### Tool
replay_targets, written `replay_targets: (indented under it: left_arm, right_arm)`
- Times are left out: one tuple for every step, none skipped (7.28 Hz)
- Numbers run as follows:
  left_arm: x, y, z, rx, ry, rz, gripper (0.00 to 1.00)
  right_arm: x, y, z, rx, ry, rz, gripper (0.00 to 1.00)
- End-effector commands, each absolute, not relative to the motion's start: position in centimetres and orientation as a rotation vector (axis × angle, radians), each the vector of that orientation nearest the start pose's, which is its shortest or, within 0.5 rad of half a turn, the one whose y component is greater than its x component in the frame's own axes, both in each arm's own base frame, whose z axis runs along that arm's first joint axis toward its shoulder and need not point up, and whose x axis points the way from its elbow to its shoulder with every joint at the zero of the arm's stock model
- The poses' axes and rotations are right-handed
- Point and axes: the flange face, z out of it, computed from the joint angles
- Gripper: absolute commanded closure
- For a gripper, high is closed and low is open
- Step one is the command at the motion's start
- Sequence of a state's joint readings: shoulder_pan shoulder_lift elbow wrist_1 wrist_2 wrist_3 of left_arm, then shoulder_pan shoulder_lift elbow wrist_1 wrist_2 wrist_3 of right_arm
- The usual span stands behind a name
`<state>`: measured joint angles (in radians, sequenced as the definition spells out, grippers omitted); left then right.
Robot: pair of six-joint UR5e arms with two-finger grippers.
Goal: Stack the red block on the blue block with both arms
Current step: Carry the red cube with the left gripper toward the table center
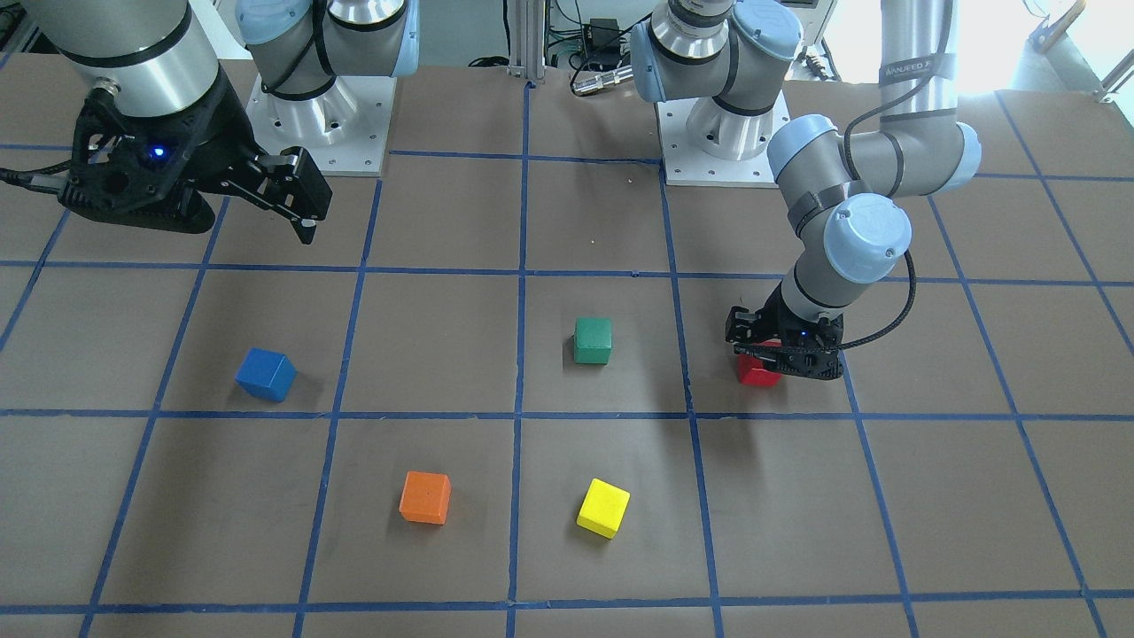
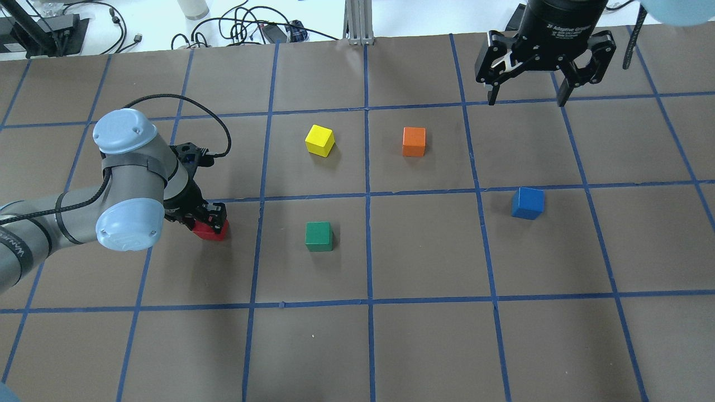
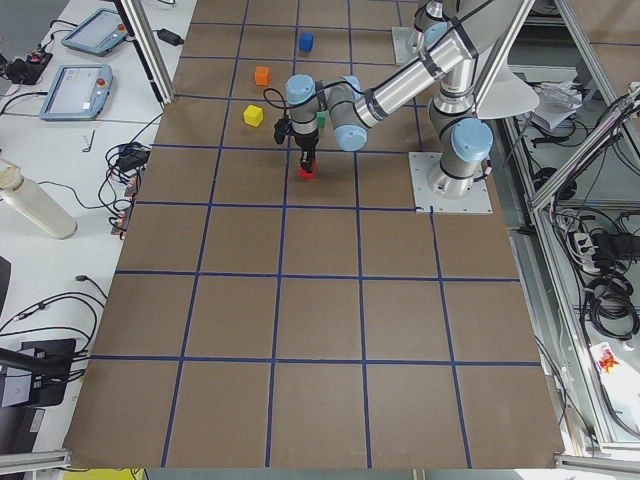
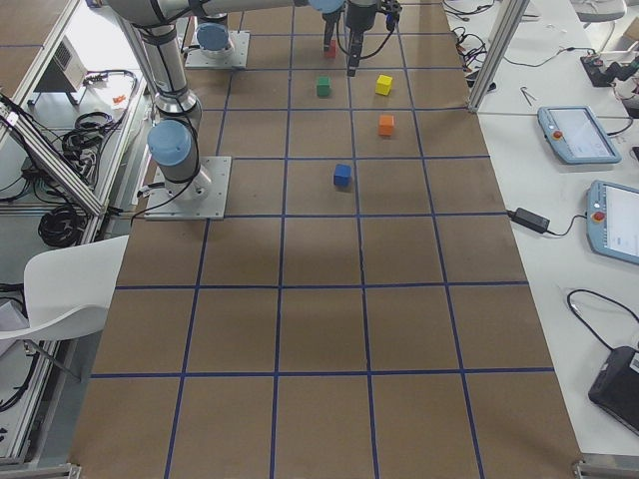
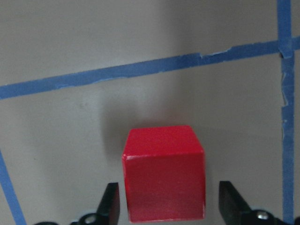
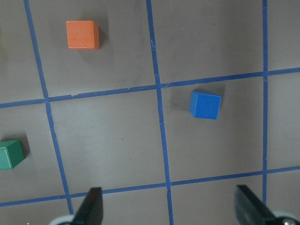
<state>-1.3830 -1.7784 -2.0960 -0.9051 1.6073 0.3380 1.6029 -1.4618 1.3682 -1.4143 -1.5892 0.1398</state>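
The red block (image 1: 757,372) sits on the brown table, also seen in the overhead view (image 2: 216,231). My left gripper (image 1: 780,359) is lowered over it and open. In the left wrist view the red block (image 5: 164,173) lies between the two fingertips (image 5: 111,202), with a small gap on each side. The blue block (image 2: 527,202) sits alone on the robot's right side and also shows in the front view (image 1: 266,374) and the right wrist view (image 6: 205,105). My right gripper (image 2: 526,95) is open and empty, held high above the table, beyond the blue block.
A green cube (image 2: 319,236) lies right of the red block. A yellow cube (image 2: 320,139) and an orange cube (image 2: 414,141) lie farther out. The two arm bases (image 1: 319,115) stand at the robot's edge. Blue tape lines grid the table.
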Motion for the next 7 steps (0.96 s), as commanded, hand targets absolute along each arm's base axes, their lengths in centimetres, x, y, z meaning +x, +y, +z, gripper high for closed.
replay_targets:
  left_arm:
    - [-4.9, -49.8, 25.2, 0.249, 3.102, 0.056, 0.80]
    - [-6.3, -50.8, 28.2, 0.254, 3.104, 0.068, 0.80]
    - [-8.9, -53.0, 31.2, 0.209, 3.108, 0.078, 0.82]
    - [-12.5, -54.2, 34.1, 0.162, 3.139, 0.072, 0.83]
    - [-16.2, -54.9, 35.5, 0.112, 3.203, 0.035, 0.85]
    - [-21.3, -54.0, 34.5, 0.109, 3.219, 0.069, 0.88]
    - [-26.6, -52.9, 32.5, 0.159, 3.204, 0.104, 0.90]
  right_arm:
    - [14.8, -52.5, 51.6, 0.171, 3.159, 0.097, 0.00]
    - [14.8, -52.5, 51.5, 0.162, 3.160, 0.102, 0.00]
    - [14.8, -52.5, 51.6, 0.159, 3.161, 0.097, 0.00]
    - [14.8, -52.5, 51.7, 0.159, 3.161, 0.097, 0.00]
    - [14.8, -52.6, 51.6, 0.157, 3.161, 0.099, 0.00]
    - [14.8, -52.6, 51.6, 0.157, 3.163, 0.099, 0.00]
    - [14.7, -52.6, 51.7, 0.157, 3.163, 0.094, 0.00]
